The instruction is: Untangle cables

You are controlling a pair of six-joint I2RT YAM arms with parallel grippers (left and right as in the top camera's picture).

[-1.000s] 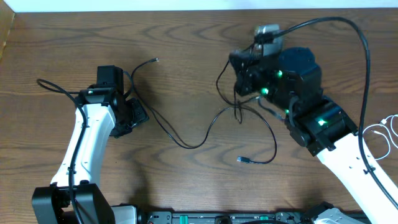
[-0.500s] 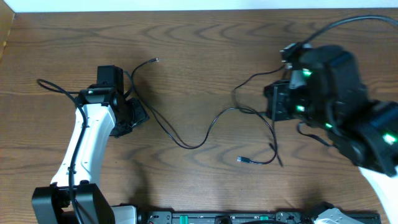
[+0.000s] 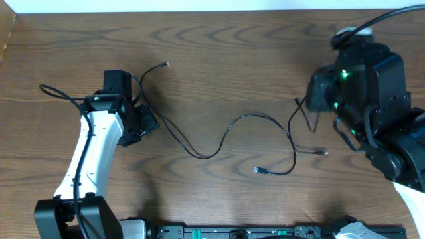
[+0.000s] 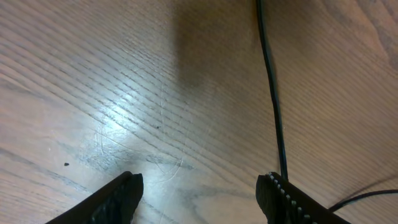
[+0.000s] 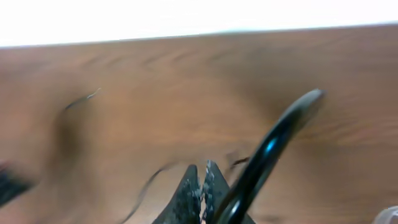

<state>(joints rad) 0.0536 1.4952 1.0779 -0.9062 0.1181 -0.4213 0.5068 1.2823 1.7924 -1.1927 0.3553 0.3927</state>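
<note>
Swung from 12 out to 3 o'clock with right gripper (image 5: pixel 200 185) clenched on short cable (image 3: pixel 319 153), dragging it clear of long cable (image 3: pixel 252 117) at centre, left gripper (image 4: pixel 200 185) gaping empty at 9, so likely separated.

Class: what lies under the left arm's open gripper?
Bare wooden table shows between the left gripper's open fingers, with a thin black cable running beside one finger. Overhead, the gripper hides where that cable continues.

Bench (image 3: pixel 219 60): brown wood grain, darker streaks. Long cable (image 3: pixel 206 156) and short cable (image 3: pixel 312 152): both black. Left arm (image 3: pixel 89 156) white, left gripper (image 4: pixel 199 190) black. Right arm (image 3: pixel 372 86) black housing, green lights (image 3: pixel 343 74). White strip (image 3: pixel 199 5) beyond bench's far edge.
</note>
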